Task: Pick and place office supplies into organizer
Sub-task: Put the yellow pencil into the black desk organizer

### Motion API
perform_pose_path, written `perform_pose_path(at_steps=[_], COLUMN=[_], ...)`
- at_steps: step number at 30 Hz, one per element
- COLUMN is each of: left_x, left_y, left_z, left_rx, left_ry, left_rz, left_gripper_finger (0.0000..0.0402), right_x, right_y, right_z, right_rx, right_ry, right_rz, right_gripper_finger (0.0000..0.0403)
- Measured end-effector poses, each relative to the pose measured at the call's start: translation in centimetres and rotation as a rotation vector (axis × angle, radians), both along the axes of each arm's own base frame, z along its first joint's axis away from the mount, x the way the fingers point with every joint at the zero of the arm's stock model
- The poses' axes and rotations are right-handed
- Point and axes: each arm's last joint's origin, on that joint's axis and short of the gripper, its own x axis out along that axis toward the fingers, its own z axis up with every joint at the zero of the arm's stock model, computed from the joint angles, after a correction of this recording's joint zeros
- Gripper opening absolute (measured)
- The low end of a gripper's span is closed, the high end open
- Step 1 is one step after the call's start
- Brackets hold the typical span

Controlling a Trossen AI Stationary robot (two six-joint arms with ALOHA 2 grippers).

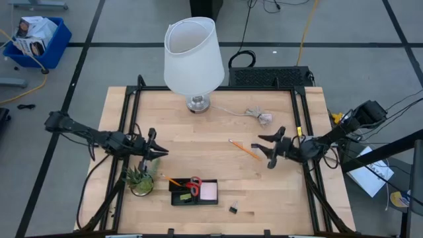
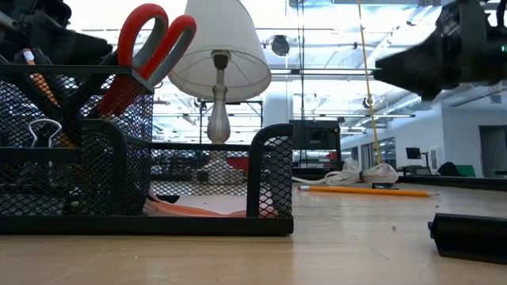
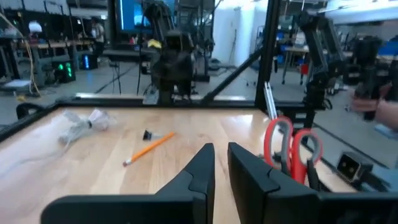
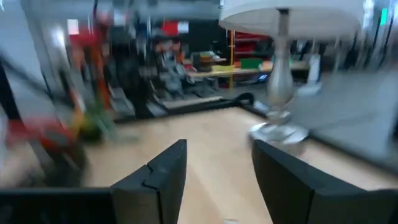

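1. Right gripper (image 1: pixel 264 152), jaws spread and empty, mid-frame right, just beside orange pencil (image 1: pixel 244 149): pickup step
2. Left gripper (image 1: pixel 160 152) nearly closed, empty
3. Next: straddle pencil, carry to organizer (image 1: pixel 177 198), bottom centre

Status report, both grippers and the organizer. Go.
Left gripper shut, empty, above the plant. Right gripper open, empty, beside the loose pencil. Organizer holds scissors. Binder clip still out.
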Motion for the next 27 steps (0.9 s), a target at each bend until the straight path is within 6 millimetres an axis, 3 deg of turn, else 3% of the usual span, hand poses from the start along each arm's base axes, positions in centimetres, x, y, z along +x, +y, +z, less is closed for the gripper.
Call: perform_pose_path(at_steps=[2,6,14,27], left_x=[-0.2,-0.4,-0.4,-0.4], left_y=[0.1,0.3,0.3,0.3], left_z=[-0.1,0.0,-0.1,-0.1], left_rx=[0.0,-0.026,-0.097,-0.13], left_ry=[0.014,0.009,0.026,0.029], left_rz=[0.007,0.05,0.057,0.059], left_gripper_finger=[0.0049,0.0049,0.0049,0.0049], right_x=[0.0,-0.1,-0.1,0.4], right_y=[-0.1,-0.8,-0.7,-0.2], right_z=[0.4,1.0,0.7,-1.7], right_rx=[0.104,0.087,0.249,0.144], right_ry=[-0.068,-0.106,-0.159,0.101], right_rz=[0.002,-0.132,-0.128,0.037], right_gripper_finger=[0.0175,0.0173,0.0173,0.0173])
